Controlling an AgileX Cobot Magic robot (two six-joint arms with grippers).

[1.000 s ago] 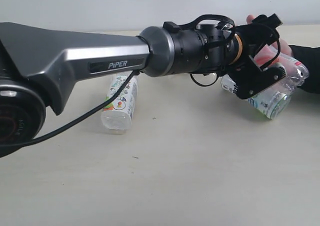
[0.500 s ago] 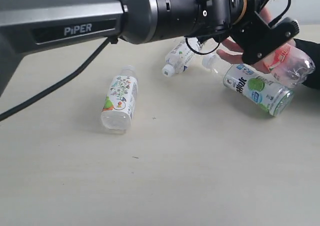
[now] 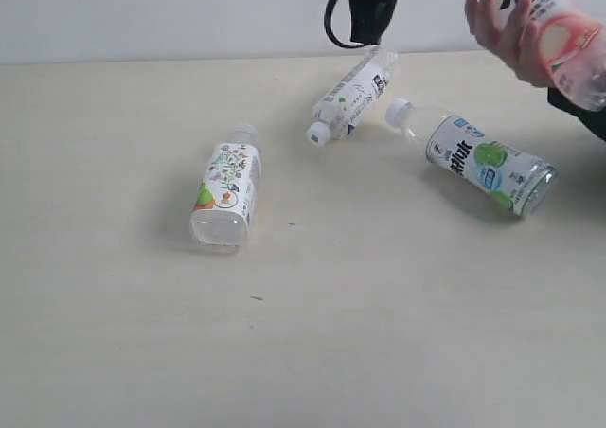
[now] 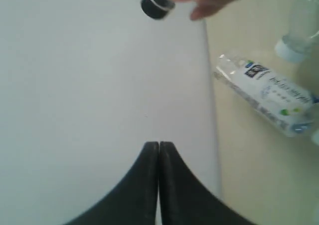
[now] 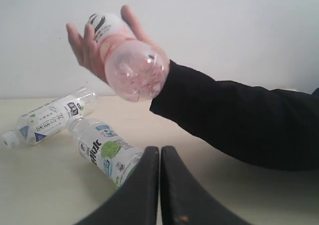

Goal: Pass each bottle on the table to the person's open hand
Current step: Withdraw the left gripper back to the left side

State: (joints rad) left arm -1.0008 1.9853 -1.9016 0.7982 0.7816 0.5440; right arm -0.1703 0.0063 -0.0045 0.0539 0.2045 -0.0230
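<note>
Presently the left gripper [image 4: 158, 145] is closed on nothing, its two dark fingers pressed flat together in front of the pale wall. The right gripper [image 5: 160, 149] is likewise pinched closed and empty, well above the table [image 3: 379, 343].

Change noted: one second ago the left arm stretched across the exterior view with its gripper at the person's hand and the pink-red bottle. Now most of the arm has left that view, and only a dark blurred part of it and a loop of black cable [image 3: 355, 11] show at the top edge. The person's hand [image 3: 502, 26] has risen clear of the table, carrying the pink-red bottle [image 3: 568, 44] by itself. In my judgement, the first hand-over is complete and three remain.

Condition of the remainder: all three lie on their sides on the table.
- The floral bottle [image 3: 227, 184] lies well apart to the left.
- The white-black label bottle [image 3: 350, 95] lies near the far edge.
- The green-fruit bottle [image 3: 483, 163] lies just beside it, below the raised hand.

All are clear plastic; none is visibly crushed.
</note>
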